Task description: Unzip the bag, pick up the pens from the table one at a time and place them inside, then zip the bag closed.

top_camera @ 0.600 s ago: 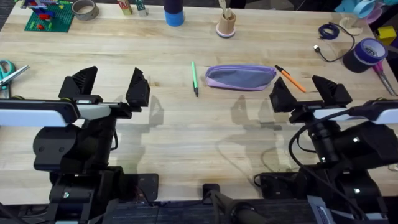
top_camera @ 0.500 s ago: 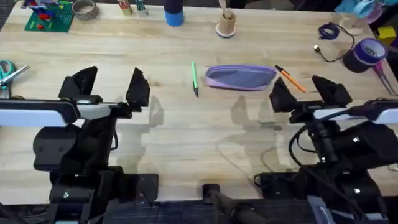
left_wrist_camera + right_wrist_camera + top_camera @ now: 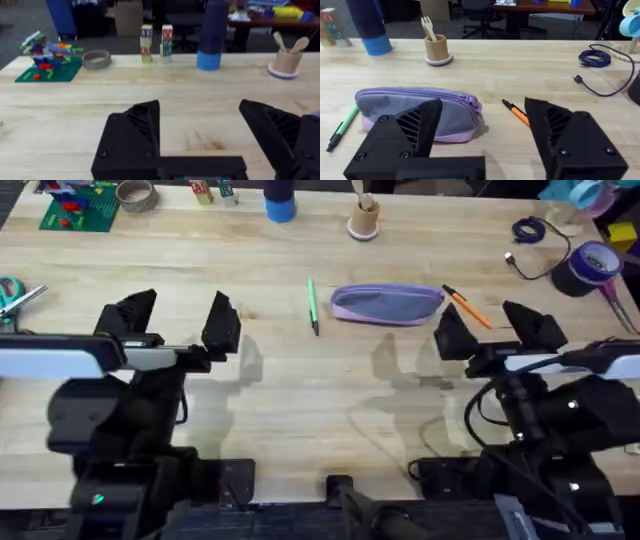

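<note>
Table [image 3: 300, 410]: pale butcher-block planks, carrying everything below.

Left gripper [image 3: 170, 320]: fingers spread wide, holding nothing, well to the left of the task's things. You have a long reach to the pouch from here.

Right gripper [image 3: 497, 330]: fingers spread wide, empty, just on the near side of the pouch's right end and the orange pen.

Bag [image 3: 387, 304]: lilac pouch lying flat at mid-table, grey panel facing up, zipper appearing shut. Risk: nothing pins it, so if you pull the zipper tab with one arm only, the whole pouch will likely slide instead of opening.

Green pen [image 3: 312, 306]: just beside the pouch's left end, lying roughly crosswise to its length. Risk: it is slim and flat on the wood, so a shallow pinch could roll it away.

Orange pen [image 3: 466, 306]: at the pouch's right end, angled toward your right gripper. Risk: descending for the zipper, a finger could knock it.

View notes: your right wrist camera shows the zipper end and its lilac pull [image 3: 476, 104], and a small gap between the orange pen [image 3: 516, 112] and the bag [image 3: 417, 112]; the overhead view leaves that unclear. The overhead view alone gives both arms' positions relative to the pouch.
</note>
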